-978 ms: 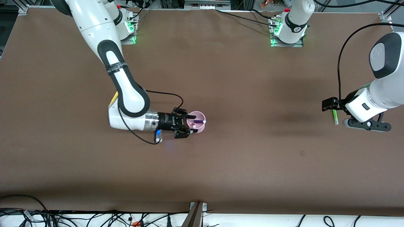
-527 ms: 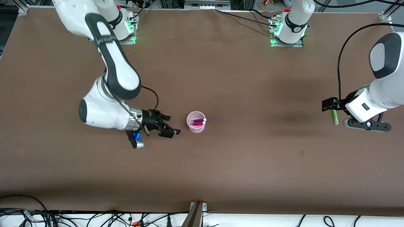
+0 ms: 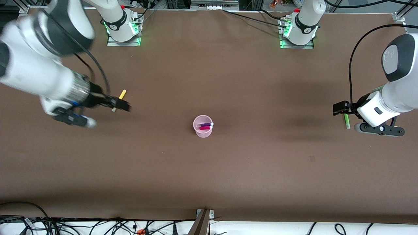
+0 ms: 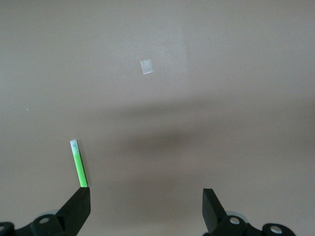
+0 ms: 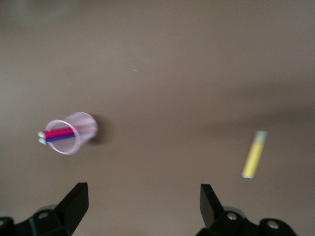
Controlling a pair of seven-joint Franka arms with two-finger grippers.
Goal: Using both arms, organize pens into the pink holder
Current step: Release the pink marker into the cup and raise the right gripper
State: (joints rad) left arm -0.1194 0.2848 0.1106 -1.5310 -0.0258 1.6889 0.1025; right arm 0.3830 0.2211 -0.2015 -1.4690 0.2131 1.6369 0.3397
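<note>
The pink holder (image 3: pixel 203 126) stands mid-table with the purple pen (image 3: pixel 206 124) and the magenta pen (image 3: pixel 205 128) in it; it also shows in the right wrist view (image 5: pixel 74 132). The yellow pen (image 3: pixel 122 94) lies on the table toward the right arm's end and shows in the right wrist view (image 5: pixel 254 155). My right gripper (image 3: pixel 119 105) is open and empty in the air, beside the yellow pen. The green pen (image 3: pixel 346 121) lies at the left arm's end and shows in the left wrist view (image 4: pixel 78 163). My left gripper (image 3: pixel 340 108) is open and empty above it, waiting.
The brown table (image 3: pixel 248 81) runs wide around the holder. A small pale patch of tape (image 4: pixel 146 66) lies on it near the green pen. Cables hang along the edge nearest the front camera (image 3: pixel 98 225).
My right gripper has drawn back from the holder toward the right arm's end of the table and risen, uncovering the yellow pen. The left arm has not moved.
</note>
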